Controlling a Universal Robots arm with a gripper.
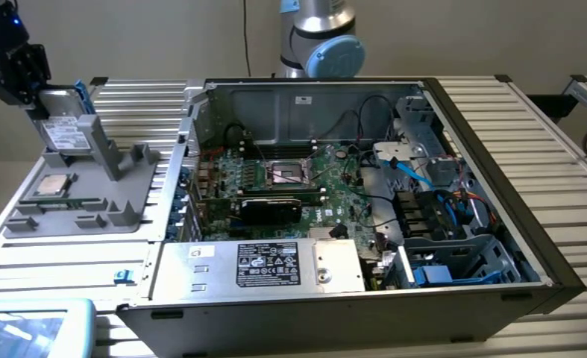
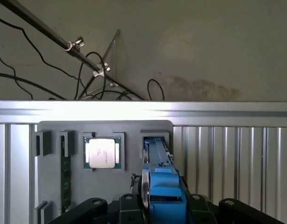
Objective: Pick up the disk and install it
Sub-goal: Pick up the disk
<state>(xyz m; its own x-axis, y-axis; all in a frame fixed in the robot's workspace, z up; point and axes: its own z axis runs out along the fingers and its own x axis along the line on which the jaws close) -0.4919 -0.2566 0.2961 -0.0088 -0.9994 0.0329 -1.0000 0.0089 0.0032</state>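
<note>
The gripper (image 1: 40,104) is clamped on the disk (image 1: 64,128), which stands upright at the grey holder (image 1: 84,205). The disk seems stiff, quite heavy and fragile; its blue carrier edges are the best place to grip.

The only word that can be read is "DELL" on the green motherboard. The disk (image 1: 64,133) carries a white label with lines of dark print too small to make out. The silver box (image 1: 273,265) at the front of the computer case (image 1: 323,321) bears a black-and-white label with rows of tiny symbols, unreadable. The CPU chip (image 2: 102,152) shows faint grey printing on its lid, also illegible.
</note>
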